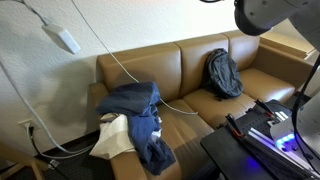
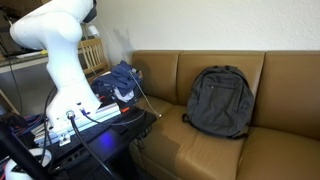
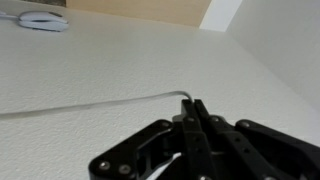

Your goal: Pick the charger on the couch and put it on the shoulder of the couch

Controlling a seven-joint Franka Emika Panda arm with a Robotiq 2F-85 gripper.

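The tool [image 3: 196,112] is clenched on a thin white cable [image 3: 90,103]. In an exterior view, the white rectangular charger brick [image 1: 64,40] hangs in open air, above and past the end of the brown leather couch [image 1: 150,65].

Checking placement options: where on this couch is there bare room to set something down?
The backrest top is bare. The seat patch between the clothes pile and backpack is free except for the cable crossing it. The end seat beyond the backpack is bare. The clothes end is crowded.

Dim, soft indoor light; slight blur
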